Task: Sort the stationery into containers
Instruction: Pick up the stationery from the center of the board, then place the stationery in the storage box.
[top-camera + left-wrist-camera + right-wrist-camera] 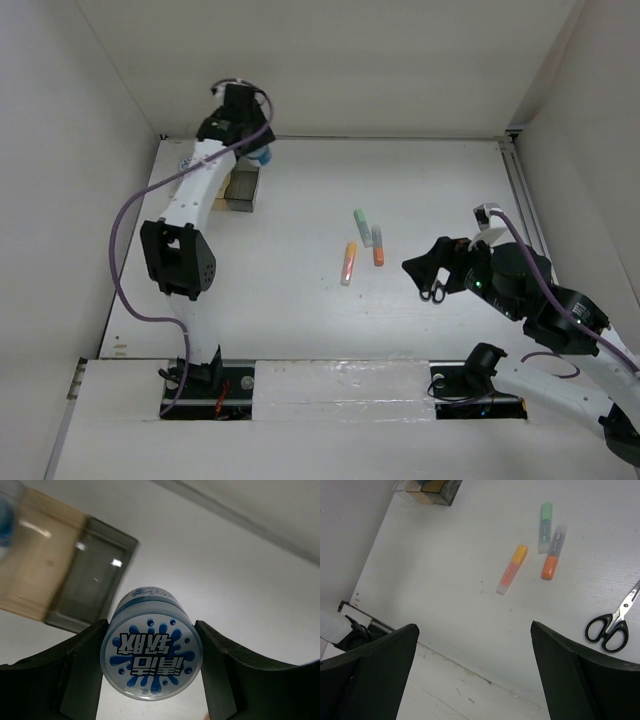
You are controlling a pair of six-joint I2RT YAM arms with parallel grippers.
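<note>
Start at the far left of the counter (300, 330). Your left hand (252, 150) is clamped on a blue-and-white roll (151, 655), one finger against each side, with the printed splash face turned towards the wrist camera. The roll hangs just beside the outer end of the smoky grey bin (92, 577). The amber bin (37, 580) is joined on the grey bin's other side, and something blue shows past it (too blurred to name).

Near the middle of the counter lie three markers. The yellow-orange marker (512, 569) is a little apart on the left. The green-capped marker (545, 527) and the orange-ended marker (553, 559) lie close beside each other.

On the right, black-handled scissors (614, 624) lie flat, blades closed. Your right hand (474, 626) is spread wide and holds nothing, hovering with the scissors just outside its right finger.
</note>
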